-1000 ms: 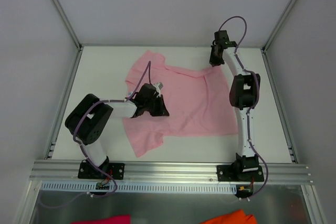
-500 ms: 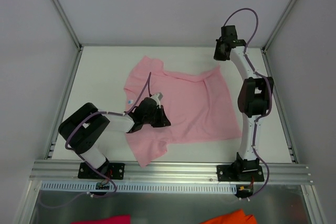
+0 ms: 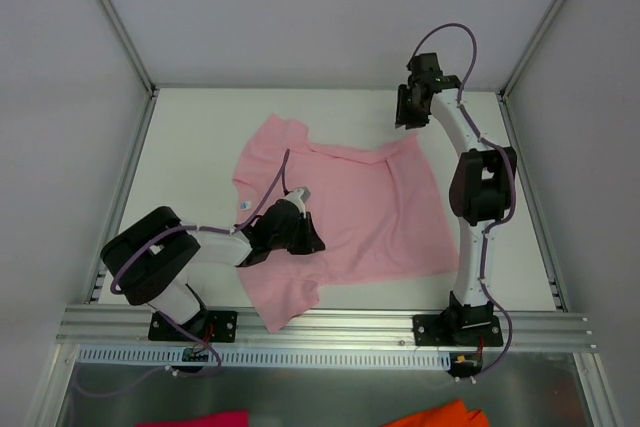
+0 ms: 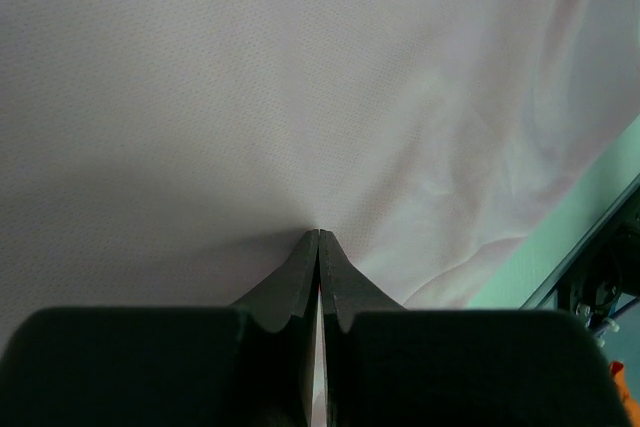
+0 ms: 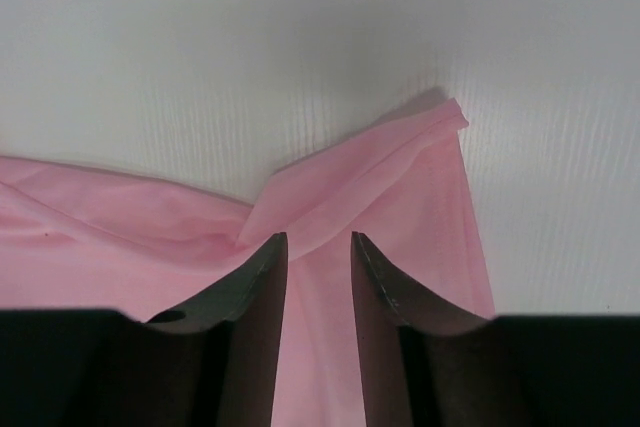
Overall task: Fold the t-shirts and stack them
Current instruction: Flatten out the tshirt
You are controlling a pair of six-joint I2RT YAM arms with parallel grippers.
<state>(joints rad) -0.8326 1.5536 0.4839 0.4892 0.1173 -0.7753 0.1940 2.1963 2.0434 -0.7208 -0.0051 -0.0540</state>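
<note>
Pink t-shirt (image 3: 370, 217): spread loosely and unfolded across the middle of the white table (image 3: 200, 127). One sleeve (image 3: 275, 142) points far-left and the other sleeve (image 3: 285, 297) lies toward the near edge.
Left gripper (image 4: 318, 247): clenched, with a small tent of the shirt's thin cloth pinched between the closed fingertips. It sits on the left side of the shirt's body, by the near sleeve.
Right gripper (image 5: 318, 239): jaws parted and held well above the shirt's far-right corner (image 5: 440, 122). Rumpled cloth shows in the gap, but nothing is pinched.
Risk, uneven pull: if the shirt is drawn by the left pinch alone, it would likely be dragged and bunched, because the far corner is not held.
Risk, bad catch: if the right jaws are closed where they hang, only air would be caught. The corner would then be left unheld.
Risk, slip: so small a pinch of soft cloth could be lost under tension.
Overhead view only: the shirt's whole outline and each gripper's place on it are shown, but the finger states cannot be read there.
Left wrist view only: the shut fingertips and the puckered cloth are shown.
Right wrist view only: the gap between the jaws and the doubled-over corner are shown.
</note>
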